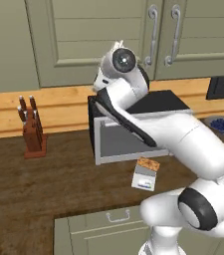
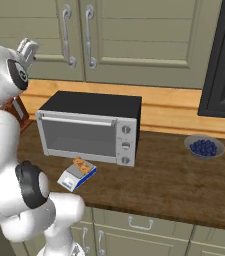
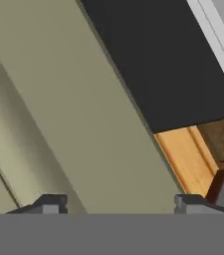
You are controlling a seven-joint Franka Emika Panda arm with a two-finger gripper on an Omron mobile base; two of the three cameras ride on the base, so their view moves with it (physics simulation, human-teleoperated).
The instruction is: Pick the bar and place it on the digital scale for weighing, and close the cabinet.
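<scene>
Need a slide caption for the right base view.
Bar rests on the digital scale before the toaster oven.

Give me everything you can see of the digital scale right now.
The digital scale is a small, flat, square slab with a white top and a bluish strip along its near edge. It lies level on the dark wood counter, just in front of the toaster oven and apart from it. The bar, tan and speckled, rests across its far part. The gripper is not touching it.

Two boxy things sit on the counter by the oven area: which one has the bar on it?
The scale, the small white slab in front of the toaster oven. The bar lies on it; the far larger oven's black top is bare.
</scene>
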